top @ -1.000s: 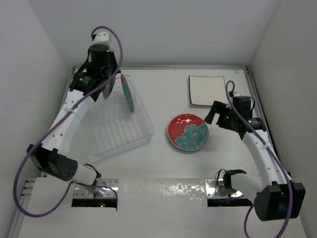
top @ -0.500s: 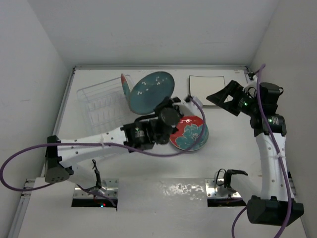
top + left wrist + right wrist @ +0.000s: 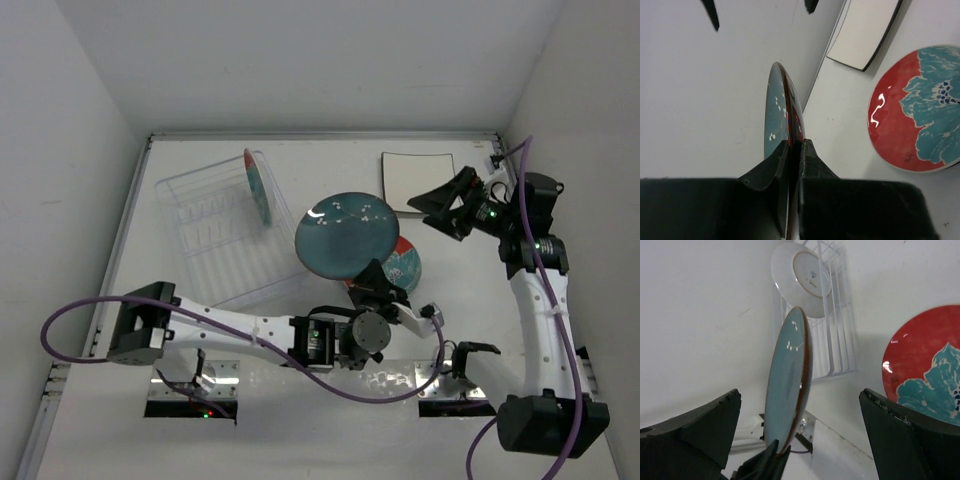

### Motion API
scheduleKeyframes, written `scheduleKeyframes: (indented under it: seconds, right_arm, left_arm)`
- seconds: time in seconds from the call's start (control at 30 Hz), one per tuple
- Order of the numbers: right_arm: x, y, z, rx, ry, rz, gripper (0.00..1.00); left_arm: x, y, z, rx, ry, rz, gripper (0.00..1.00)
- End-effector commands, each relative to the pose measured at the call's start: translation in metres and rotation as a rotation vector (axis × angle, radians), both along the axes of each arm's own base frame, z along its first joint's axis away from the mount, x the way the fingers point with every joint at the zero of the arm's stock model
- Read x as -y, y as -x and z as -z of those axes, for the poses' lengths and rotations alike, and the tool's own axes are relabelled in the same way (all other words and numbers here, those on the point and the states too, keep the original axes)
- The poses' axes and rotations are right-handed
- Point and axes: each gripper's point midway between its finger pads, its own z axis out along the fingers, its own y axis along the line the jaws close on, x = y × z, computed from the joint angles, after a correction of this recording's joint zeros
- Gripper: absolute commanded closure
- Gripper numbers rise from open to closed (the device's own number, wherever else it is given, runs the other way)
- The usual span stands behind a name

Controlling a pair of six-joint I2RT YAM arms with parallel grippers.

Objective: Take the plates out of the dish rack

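- Left end effector point(image 3: 794, 150) clamped on teal-backed plate point(image 3: 345, 233) rim, over red plate point(image 3: 405, 268) on surface point(image 3: 330, 160), right of dish rack point(image 3: 200, 235).
- Right end effector point(image 3: 420, 211) open, near cream square plate point(image 3: 415, 180).
- One more round plate point(image 3: 257, 185) upright in rack.

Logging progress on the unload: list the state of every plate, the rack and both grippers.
left gripper: shut on held plate
held plate: lifted off the table, roughly flat
right gripper: open, empty
red plate: flat on table
square plate: flat on table
rack: holds one plate
rack plate: upright in rack
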Motion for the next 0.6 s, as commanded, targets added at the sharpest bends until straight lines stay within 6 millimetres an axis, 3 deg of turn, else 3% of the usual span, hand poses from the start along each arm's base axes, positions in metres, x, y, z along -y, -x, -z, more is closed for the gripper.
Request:
scheduleKeyframes:
  seconds: [0.0, 0.07, 0.2, 0.27, 0.4, 0.43, 0.53, 0.57]
  right_arm:
    - [-0.011, 0.006, 0.0, 0.011, -0.059, -0.064, 0.01]
    - [-0.015, 0.009, 0.009, -0.005, -0.051, -0.075, 0.01]
    - [-0.022, 0.015, 0.055, -0.109, 0.018, -0.109, 0.02]
    - [-0.03, 0.018, 0.063, -0.114, 0.015, -0.137, 0.07]
    - [-0.03, 0.018, 0.074, -0.114, 0.04, -0.128, 0.54]
    - [-0.028, 0.018, 0.078, -0.119, 0.062, -0.126, 0.79]
    - [-0.024, 0.014, 0.082, -0.115, 0.087, -0.101, 1.0]
    - [-0.023, 0.013, 0.082, -0.111, 0.088, -0.095, 1.0]
  left_arm:
    - [0.007, 0.006, -0.025, 0.077, 0.027, -0.013, 1.0]
    - [0.015, 0.013, -0.018, 0.094, -0.019, 0.005, 1.0]
    - [0.026, 0.021, -0.01, 0.116, -0.045, 0.024, 1.0]
    - [0.032, 0.025, -0.005, 0.114, -0.06, 0.042, 1.0]
    - [0.041, 0.027, 0.008, 0.106, -0.077, 0.053, 1.0]
    - [0.042, 0.028, 0.009, 0.104, -0.075, 0.054, 1.0]
    - [0.043, 0.029, 0.015, 0.091, -0.067, 0.058, 1.0]
    - [0.043, 0.029, 0.018, 0.088, -0.076, 0.06, 1.0]
